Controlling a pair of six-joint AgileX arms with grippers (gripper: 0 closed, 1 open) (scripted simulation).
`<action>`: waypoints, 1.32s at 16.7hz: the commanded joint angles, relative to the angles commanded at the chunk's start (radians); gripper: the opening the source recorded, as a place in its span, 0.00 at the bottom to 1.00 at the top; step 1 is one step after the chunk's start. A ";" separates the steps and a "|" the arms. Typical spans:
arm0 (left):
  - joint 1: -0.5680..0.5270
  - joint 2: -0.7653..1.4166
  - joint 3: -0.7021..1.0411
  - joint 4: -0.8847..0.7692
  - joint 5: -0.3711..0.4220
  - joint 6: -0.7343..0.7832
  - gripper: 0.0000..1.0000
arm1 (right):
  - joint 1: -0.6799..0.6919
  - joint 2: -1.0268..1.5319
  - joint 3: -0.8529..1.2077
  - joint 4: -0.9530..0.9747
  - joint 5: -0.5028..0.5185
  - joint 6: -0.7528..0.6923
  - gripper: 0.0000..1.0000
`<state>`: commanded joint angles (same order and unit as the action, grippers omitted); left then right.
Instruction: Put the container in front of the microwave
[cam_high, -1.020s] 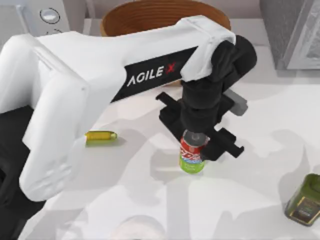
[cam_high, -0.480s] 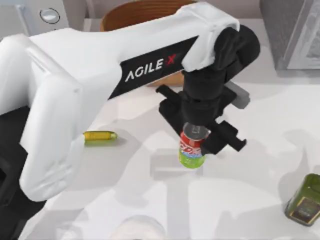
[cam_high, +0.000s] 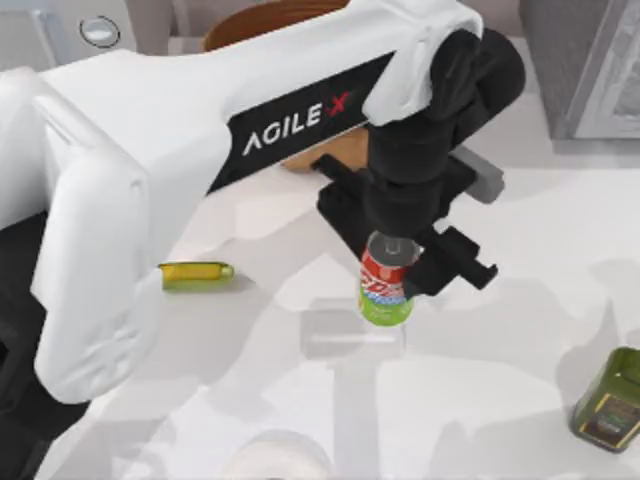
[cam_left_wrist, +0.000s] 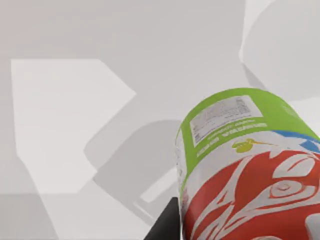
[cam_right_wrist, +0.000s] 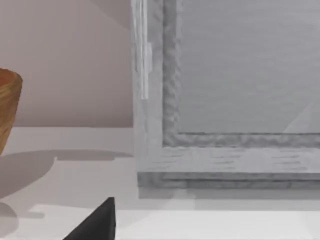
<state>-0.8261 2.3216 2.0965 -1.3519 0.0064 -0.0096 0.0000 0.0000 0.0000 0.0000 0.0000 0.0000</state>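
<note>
left gripper: clamped on the can, mid-table
can: upright, off the table

Can: red/green label w/ white lettering, silver lid, showing mid-frame. Left arm: white w/ black band; left gripper black. Bowl, top: brown. Tin, lower right: olive-green. Table: showing white.

wooden bowl mostly behind left arm, olive tin cut by right edge, soda can cropped
</note>
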 joint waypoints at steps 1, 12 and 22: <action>0.011 -0.004 -0.005 -0.003 0.002 0.006 0.00 | 0.000 0.000 0.000 0.000 0.000 0.000 1.00; 0.655 -0.208 -0.197 -0.078 0.010 0.191 0.00 | 0.000 0.000 0.000 0.000 0.000 0.000 1.00; 1.027 -0.135 -0.177 0.050 -0.002 0.239 0.00 | 0.000 0.000 0.000 0.000 0.000 0.000 1.00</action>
<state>0.2004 2.1865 1.9192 -1.3023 0.0042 0.2297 0.0000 0.0000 0.0000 0.0000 0.0000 0.0000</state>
